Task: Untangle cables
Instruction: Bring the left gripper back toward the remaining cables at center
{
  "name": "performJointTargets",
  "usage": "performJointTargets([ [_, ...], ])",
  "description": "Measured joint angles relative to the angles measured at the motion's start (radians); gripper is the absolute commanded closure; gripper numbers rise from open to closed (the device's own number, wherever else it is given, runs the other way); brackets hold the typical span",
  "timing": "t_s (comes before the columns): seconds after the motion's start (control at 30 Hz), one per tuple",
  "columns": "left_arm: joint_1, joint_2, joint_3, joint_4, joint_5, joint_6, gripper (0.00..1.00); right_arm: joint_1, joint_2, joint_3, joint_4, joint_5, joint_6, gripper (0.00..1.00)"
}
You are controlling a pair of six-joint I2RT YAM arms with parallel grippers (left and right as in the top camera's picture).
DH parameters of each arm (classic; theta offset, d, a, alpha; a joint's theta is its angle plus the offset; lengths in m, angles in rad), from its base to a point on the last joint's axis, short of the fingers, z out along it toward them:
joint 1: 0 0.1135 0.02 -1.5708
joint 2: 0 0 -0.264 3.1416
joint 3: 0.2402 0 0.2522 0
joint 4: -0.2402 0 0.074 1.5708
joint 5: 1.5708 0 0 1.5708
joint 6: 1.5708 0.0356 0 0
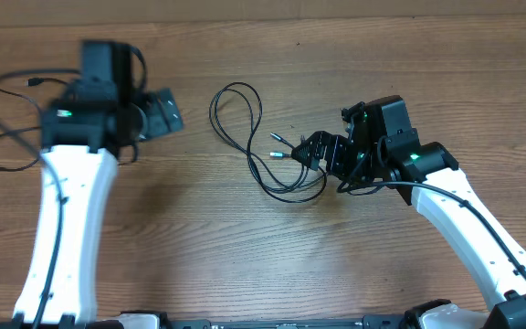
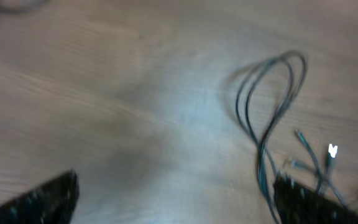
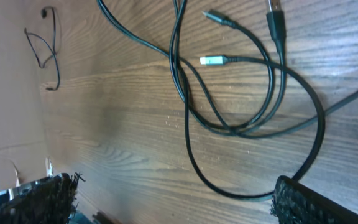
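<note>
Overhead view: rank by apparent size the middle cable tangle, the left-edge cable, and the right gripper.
The middle cable tangle and the left-edge cable: similar spread. The left arm hides part of the latter, so I won't rank them.
The right gripper: about as large as the middle tangle, and nearer the camera.

open tabletop (image 1: 245, 256) near edge, cables (image 1: 249, 151) looped centre

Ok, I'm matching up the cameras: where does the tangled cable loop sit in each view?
Overhead: tangled cable loop at centre.
Left wrist: tangled cable loop on the right, blurred.
Right wrist: tangled cable loop across upper middle and right.
Shared landmark: the pale plug tip within it.
</note>
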Motion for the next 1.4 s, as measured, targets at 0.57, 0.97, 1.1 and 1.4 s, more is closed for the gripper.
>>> performJointTargets([
  [0.57,-0.022,0.242,-0.385,0.65,0.203,0.11,0.02,0.0,0.0,0.0,-0.001,0.0,0.0,0.0],
  [0.97,-0.034,0.353,-0.394,0.827,0.166,0.291,0.08,0.0,0.0,0.0,0.0,0.0,0.0,0.0],
  [1.1,-0.034,0.385,-0.394,0.864,0.149,0.294,0.07,0.0,0.0,0.0,0.0,0.0,0.0,0.0],
  [1.4,-0.034,0.401,-0.394,0.918,0.141,0.292,0.06,0.0,0.0,0.0,-0.001,0.0,0.0,0.0],
])
